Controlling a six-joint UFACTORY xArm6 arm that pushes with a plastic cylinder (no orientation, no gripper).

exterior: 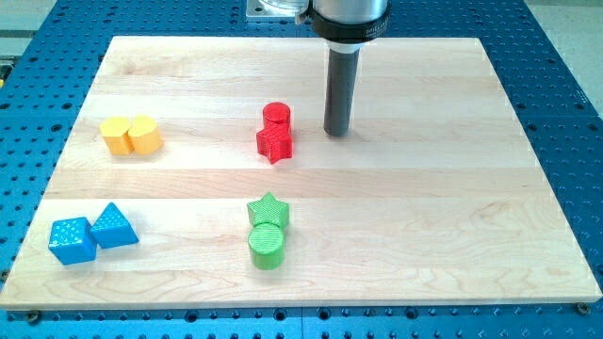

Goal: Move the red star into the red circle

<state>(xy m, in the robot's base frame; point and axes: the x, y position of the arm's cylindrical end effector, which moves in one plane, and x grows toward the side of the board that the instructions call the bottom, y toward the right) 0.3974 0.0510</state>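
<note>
Currently on the wooden board [396, 217]:

Item 1, my tip [338, 133]: lower end of an upright dark rod, resting on the board in its upper middle. No fingers or jaws belong to it, so nothing opens, closes or clamps. It touches no block.

Item 2, red star [274, 144]: lies near the board's centre, to the view's left of my tip and slightly lower, a clear gap between them.

Item 3, red circle [276, 116]: a red cylinder directly above the red star in the view, touching it. It sits to the view's left of my tip, apart from it.

Item 4, green star [268, 209] and green circle [267, 246]: a touching pair in the lower middle, star above circle, well apart from my tip.

Item 5, two yellow blocks [131, 136]: side by side and touching at the view's left; exact shapes hard to make out.

Item 6, blue cube [72, 240] and blue triangular block [114, 227]: touching, at the view's lower left corner.
</note>
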